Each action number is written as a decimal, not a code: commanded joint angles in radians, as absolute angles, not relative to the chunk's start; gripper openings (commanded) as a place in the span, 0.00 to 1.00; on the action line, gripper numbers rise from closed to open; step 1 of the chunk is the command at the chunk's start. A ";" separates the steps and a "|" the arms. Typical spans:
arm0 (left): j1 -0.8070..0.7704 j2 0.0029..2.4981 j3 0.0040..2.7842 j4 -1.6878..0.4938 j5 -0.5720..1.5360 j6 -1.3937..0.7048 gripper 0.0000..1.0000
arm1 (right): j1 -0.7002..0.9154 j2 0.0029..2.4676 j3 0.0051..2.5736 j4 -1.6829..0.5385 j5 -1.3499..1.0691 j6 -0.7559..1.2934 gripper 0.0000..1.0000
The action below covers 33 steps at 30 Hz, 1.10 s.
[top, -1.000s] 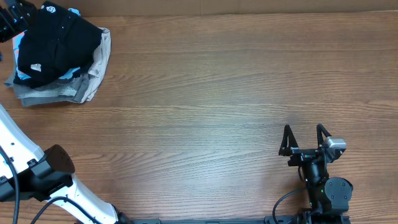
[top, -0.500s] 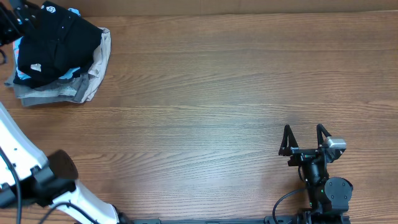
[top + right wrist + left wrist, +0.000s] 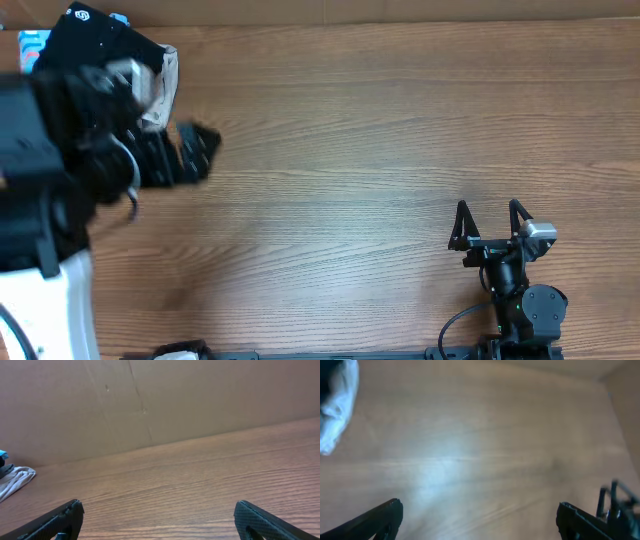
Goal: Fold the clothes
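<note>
While the right gripper [image 3: 488, 207] was held still above the wooden table [image 3: 380, 130] with its jaws spread wide and nothing between them, the left gripper [image 3: 198, 152] hung high over the table, close under the overhead camera and blurred, its two dark fingers [image 3: 380, 520] likewise set far apart and empty. The black garment [image 3: 100, 40], marked by a small white logo [image 3: 80, 14], lay crumpled up and to the left of the left gripper in the overhead view, well clear of its fingertips and not held by either arm. It sat on top of a heap with a beige garment [image 3: 165, 80] just beside it on the side nearer the gripper and a patch of light blue shirt [image 3: 30, 45] on the far side; the left arm [image 3: 50, 170] hid the lower part of the heap. From the left wrist, only a pale fold of fabric [image 3: 337, 410] showed, far off beyond the left finger, with bare wood under the open jaws. The heap lay well apart from the right gripper, far across the table to its left, where its wrist view caught a pale edge of cloth [image 3: 15, 482] before a cardboard wall [image 3: 200, 395]
</note>
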<state>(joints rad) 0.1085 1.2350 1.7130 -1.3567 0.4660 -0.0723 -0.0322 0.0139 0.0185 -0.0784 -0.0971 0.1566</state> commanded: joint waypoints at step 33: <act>0.134 0.003 0.034 0.047 0.149 -0.162 1.00 | -0.036 0.002 0.008 -0.074 -0.090 0.157 1.00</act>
